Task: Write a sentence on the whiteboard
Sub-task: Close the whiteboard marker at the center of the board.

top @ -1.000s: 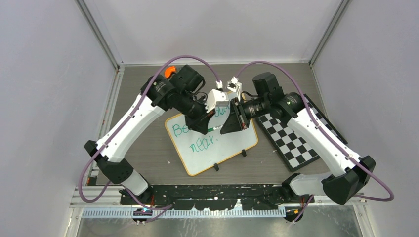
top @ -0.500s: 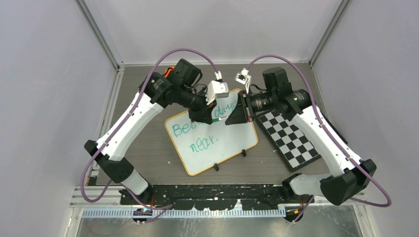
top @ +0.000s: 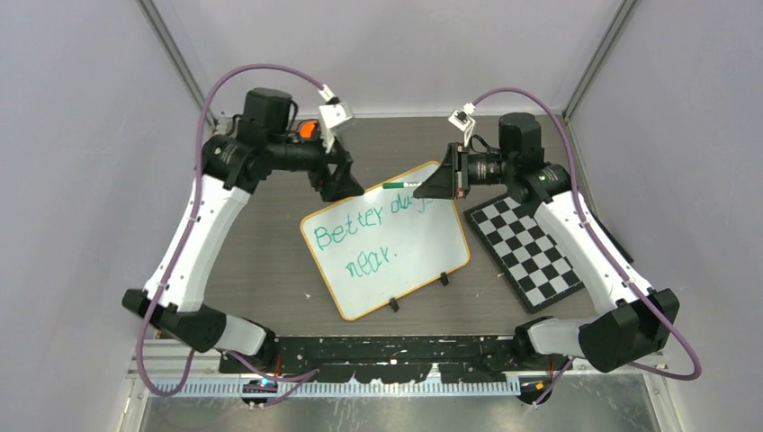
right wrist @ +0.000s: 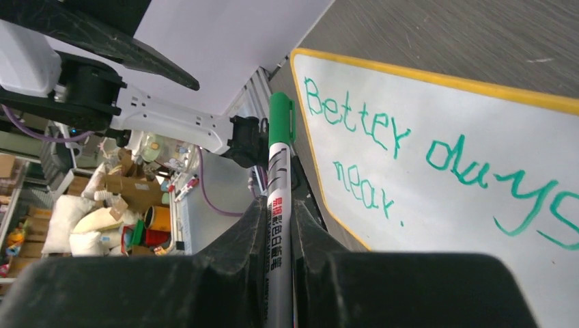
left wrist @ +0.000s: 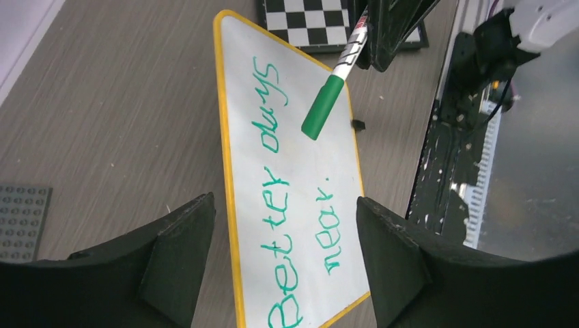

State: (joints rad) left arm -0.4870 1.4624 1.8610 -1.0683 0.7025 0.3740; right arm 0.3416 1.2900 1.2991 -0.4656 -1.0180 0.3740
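Table (top: 261, 261): grey wood-grain top, both arms reaching over its far half.

Left arm (top: 202, 234): elbow high, wrist turned in toward the centre. Right arm (top: 576, 243): mirrors it, wrist pointing left.

Whiteboard (top: 423, 261) (left wrist: 300, 171) (right wrist: 437, 273): lies flat mid-table, rotated a little, orange-yellow rim, two black clip feet on its near edge. Checkerboard (top: 531, 256) (left wrist: 307, 20): flat, just beside the whiteboard's right edge.

Left gripper (top: 340, 184) (left wrist: 283, 273): I see it off the board's far-left corner, above the table. Jaws stand wide apart with nothing between them; in its wrist view the board shows through the gap.

Right gripper (top: 441, 183) (right wrist: 276, 212): over the board's far-right corner. Jaws clamped on the marker's barrel.

Marker (top: 400, 185) (left wrist: 326, 109) (right wrist: 280, 137): white printed barrel, green cap with a clip. It sticks out of the right gripper roughly level, cap end pointing toward the left gripper. The two are well apart. It sits above the board's far edge, off the surface.

Sentence (top: 360, 234) (left wrist: 273, 184) (right wrist: 369, 130): green handwriting in two lines, "Better days" above, "near." below, filling the left and upper part of the board. Right end of the top line is hidden under the right gripper in the top view; the left wrist view shows it whole.
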